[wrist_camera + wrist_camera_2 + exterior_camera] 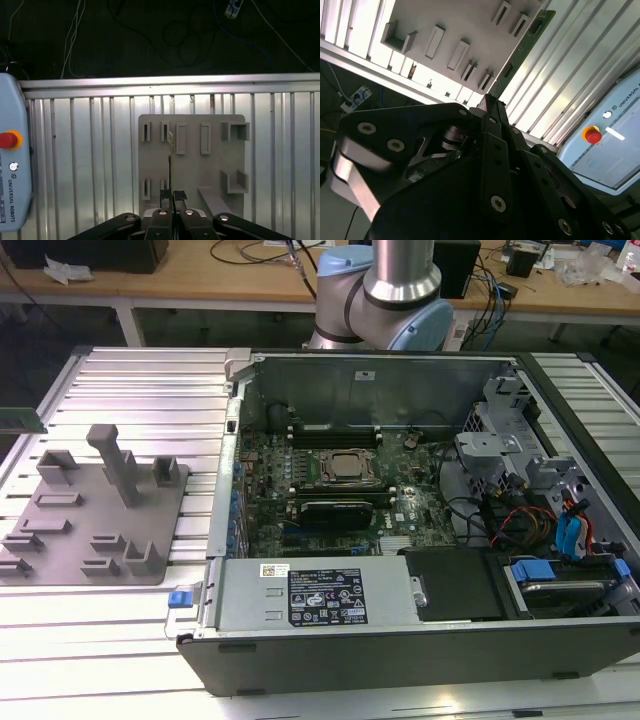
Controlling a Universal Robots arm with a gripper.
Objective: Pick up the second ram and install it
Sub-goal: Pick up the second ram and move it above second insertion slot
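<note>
The claw point(172, 196) was clenched on the second ram point(170, 155), held edge-on above the grey tray point(190, 175) at the exterior view's far left. Pickup looked done, but installing it on the motherboard point(330, 475) was not.

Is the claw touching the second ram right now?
Touching. In both wrist views the claw is shut on one end of the second ram, which juts straight out past it.
</note>
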